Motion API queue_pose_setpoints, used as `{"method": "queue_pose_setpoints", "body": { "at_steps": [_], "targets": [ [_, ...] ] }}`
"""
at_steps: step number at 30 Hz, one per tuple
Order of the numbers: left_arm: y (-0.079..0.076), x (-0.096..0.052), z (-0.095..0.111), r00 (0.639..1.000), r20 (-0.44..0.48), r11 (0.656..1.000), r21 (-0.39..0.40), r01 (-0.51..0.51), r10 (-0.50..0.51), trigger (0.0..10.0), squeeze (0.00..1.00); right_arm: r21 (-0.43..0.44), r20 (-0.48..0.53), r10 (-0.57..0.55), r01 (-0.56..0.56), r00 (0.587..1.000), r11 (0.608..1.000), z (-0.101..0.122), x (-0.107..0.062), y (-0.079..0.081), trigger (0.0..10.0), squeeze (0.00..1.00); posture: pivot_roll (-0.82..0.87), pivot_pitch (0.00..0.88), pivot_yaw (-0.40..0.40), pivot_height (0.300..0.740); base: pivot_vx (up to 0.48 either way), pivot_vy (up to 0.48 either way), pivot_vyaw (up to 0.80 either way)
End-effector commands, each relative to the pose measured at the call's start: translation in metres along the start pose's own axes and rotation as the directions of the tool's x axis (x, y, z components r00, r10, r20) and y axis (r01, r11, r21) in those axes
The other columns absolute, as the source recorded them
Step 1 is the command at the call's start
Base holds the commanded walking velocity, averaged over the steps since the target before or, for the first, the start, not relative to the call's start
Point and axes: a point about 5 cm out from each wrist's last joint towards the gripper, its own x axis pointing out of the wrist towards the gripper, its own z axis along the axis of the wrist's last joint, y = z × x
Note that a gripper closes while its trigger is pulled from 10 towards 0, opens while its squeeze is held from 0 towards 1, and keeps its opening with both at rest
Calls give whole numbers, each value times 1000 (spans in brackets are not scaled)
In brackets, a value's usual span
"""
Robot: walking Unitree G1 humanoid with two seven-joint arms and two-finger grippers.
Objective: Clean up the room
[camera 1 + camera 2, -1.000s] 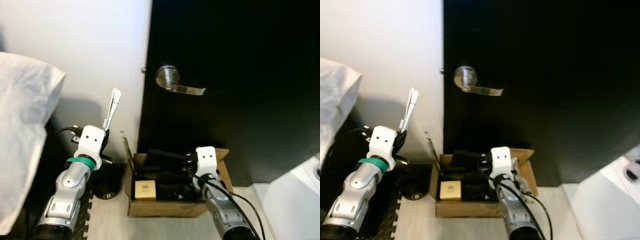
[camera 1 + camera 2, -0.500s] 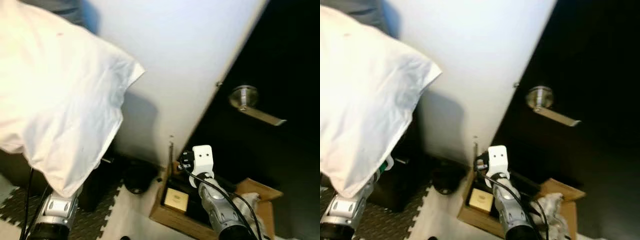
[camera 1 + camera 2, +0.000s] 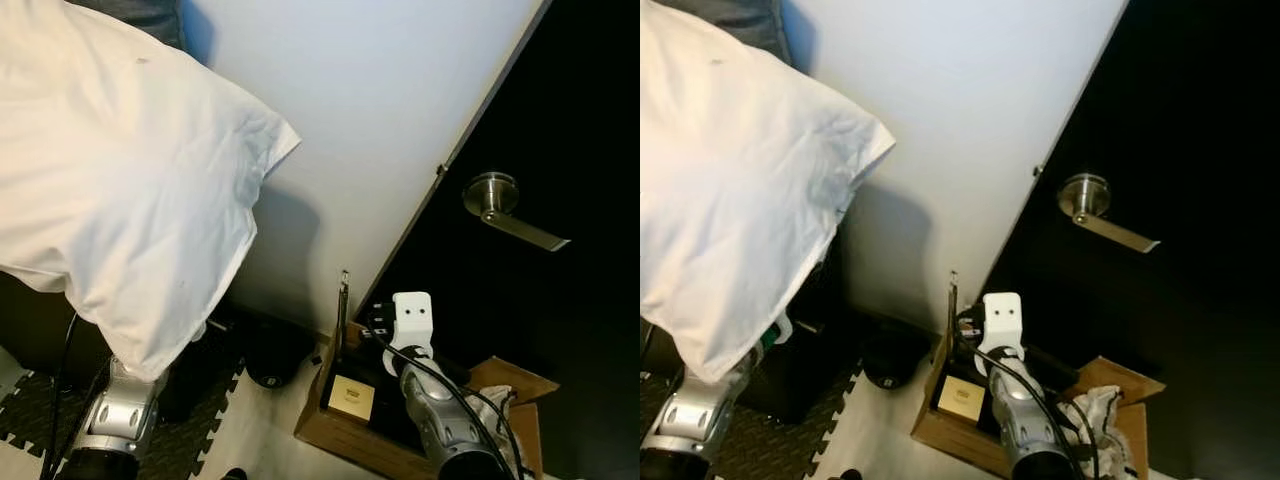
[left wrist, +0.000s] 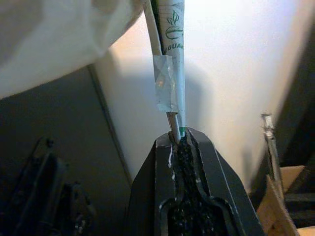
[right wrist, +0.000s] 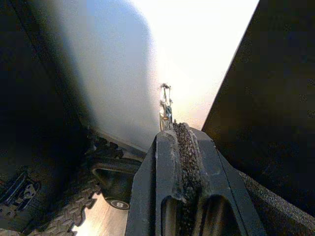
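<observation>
Your left gripper [image 4: 179,140] is clamped on a paper-wrapped pair of chopsticks [image 4: 169,64], the pads pinching its lower end so the white sleeve with green print stands straight out past the fingertips, toward the white wall [image 3: 380,120]. You seem to be carrying it as rubbish to throw away. From the head camera, a big white pillow [image 3: 110,180] hangs in front of your left arm [image 3: 120,420], covering the wrist and the chopsticks; the wrist camera looks in under the pillow's edge and shows the grip plainly.

Your right gripper [image 5: 181,142] is pressed together on nothing, raised above an open cardboard box [image 3: 340,440] on the floor beside the black door [image 3: 560,330]. The box holds a small tan packet [image 3: 351,397] and crumpled cloth. The right wrist camera also picks out a black kettlebell [image 5: 118,189] beside the foam floor mat [image 3: 190,445].
</observation>
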Motion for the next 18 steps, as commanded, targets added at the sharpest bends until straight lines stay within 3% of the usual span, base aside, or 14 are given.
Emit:
{"method": "queue_pose_setpoints", "body": {
  "at_steps": [1,18],
  "targets": [
    [-6,-2,1,1000,11,1000,4,26,-26,10000,0,8,-39,-23,24,999,1000,-10,-4,-5,10000,0,113,81,-90,740,0,-382,0],
    [-8,-2,1,999,5,999,0,33,-33,10000,0,12,-44,-24,25,999,1000,-11,-5,-5,10000,0,112,84,-92,740,0,-385,0]
  ]
}}
